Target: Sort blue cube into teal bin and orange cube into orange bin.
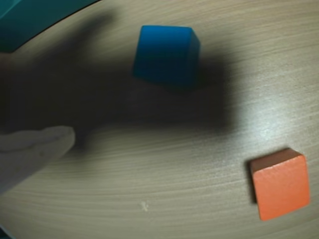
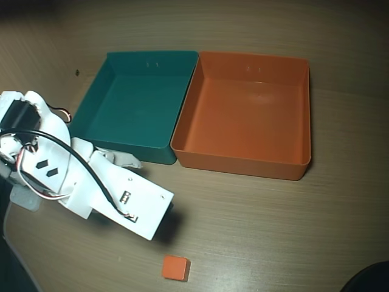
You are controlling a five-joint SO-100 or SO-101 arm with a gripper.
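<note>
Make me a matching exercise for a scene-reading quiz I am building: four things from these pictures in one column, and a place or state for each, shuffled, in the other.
Things:
1. small bright blue plain cube
2. small plain orange cube
3. large shallow teal plastic bin
4. large shallow orange plastic bin

Places or states:
A. empty, right of its neighbour in the overhead view
B. in shadow on the table, seen only in the wrist view
C. on bare table near the overhead view's bottom edge
D. empty, nearest the arm

Pairs: 1-B, 2-C, 3-D, 4-A

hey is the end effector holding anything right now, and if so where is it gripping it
Nothing is held. In the wrist view the blue cube and the orange cube both sit free on the table, clear of the one visible finger.
</note>
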